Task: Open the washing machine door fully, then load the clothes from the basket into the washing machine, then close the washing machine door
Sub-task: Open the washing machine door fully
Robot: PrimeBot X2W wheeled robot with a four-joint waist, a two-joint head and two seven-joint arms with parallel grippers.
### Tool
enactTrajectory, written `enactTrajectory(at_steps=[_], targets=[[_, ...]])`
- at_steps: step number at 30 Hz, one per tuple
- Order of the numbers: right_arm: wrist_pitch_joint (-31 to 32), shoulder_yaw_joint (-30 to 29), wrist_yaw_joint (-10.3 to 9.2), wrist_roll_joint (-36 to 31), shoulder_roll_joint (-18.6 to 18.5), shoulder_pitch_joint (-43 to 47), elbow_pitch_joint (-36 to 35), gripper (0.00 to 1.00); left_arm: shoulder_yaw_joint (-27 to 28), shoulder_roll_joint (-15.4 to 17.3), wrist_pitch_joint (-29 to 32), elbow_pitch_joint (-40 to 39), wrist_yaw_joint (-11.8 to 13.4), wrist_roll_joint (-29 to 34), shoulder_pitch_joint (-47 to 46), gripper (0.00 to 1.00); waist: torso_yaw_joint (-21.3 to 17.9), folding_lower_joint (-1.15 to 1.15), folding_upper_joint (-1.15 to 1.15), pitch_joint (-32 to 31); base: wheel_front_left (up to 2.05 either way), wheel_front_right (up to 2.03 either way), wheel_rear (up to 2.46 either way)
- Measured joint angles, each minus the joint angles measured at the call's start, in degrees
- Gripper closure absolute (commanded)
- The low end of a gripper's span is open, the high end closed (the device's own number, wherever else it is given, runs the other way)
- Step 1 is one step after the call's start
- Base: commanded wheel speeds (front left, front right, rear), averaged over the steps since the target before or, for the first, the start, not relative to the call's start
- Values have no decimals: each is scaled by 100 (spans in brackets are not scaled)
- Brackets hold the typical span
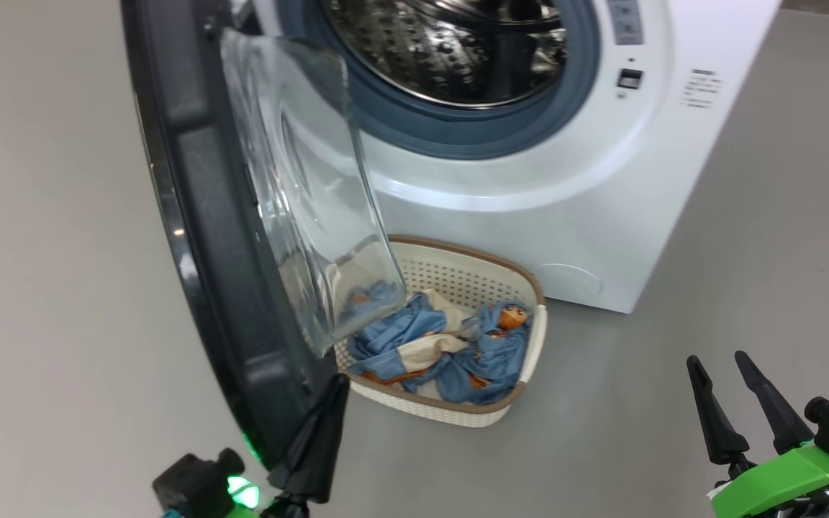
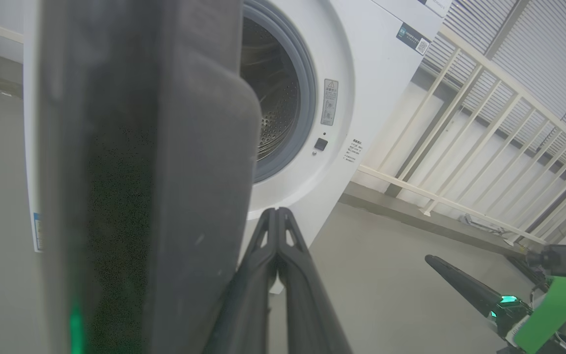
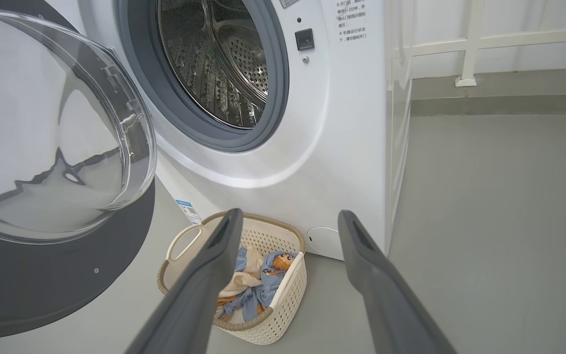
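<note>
The washing machine [image 1: 573, 194] [image 3: 322, 147] [image 2: 361, 88] stands with its steel drum exposed. Its door [image 1: 242, 237] [image 3: 57, 147] [image 2: 140, 172] is swung out to the left, black rim toward me and glass bowl bulging inward. My left gripper [image 1: 332, 403] [image 2: 277, 216] is shut, empty, fingers pressed together beside the door's lower edge on its inner side. The basket [image 1: 526, 284] [image 3: 283, 314] sits on the floor in front of the machine, holding blue clothes [image 1: 443, 345] [image 3: 258, 285] with orange figures and cream cloth. My right gripper [image 1: 720, 367] [image 3: 290, 219] hangs open to the right, away from the basket.
Grey floor [image 1: 673, 432] spreads around the machine, with free room right of the basket. A white railing [image 2: 484, 147] and a low curb run behind the machine's right side. The glass bowl of the door overhangs the basket's left end.
</note>
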Motion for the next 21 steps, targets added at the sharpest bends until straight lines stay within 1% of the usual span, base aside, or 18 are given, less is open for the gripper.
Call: enactTrajectory(at_steps=[10, 15, 18, 21], targets=[[0, 12, 0, 0, 12, 5, 0, 0, 371, 162, 159, -266, 485, 0, 175, 100, 439, 0, 0, -54, 0, 0, 0], [0, 77, 0, 1, 76, 11, -3, 0, 665, 308, 209, -349, 745, 1, 254, 100, 515, 0, 0, -121, 0, 0, 0], [0, 101, 0, 1, 93, 12, -7, 0, 861, 404, 210, -354, 818, 1, 259, 100, 525, 0, 0, -114, 0, 0, 0], [0, 111, 0, 1, 98, 12, -7, 0, 1045, 452, 208, -354, 943, 0, 255, 100, 508, 0, 0, -97, 0, 0, 0]])
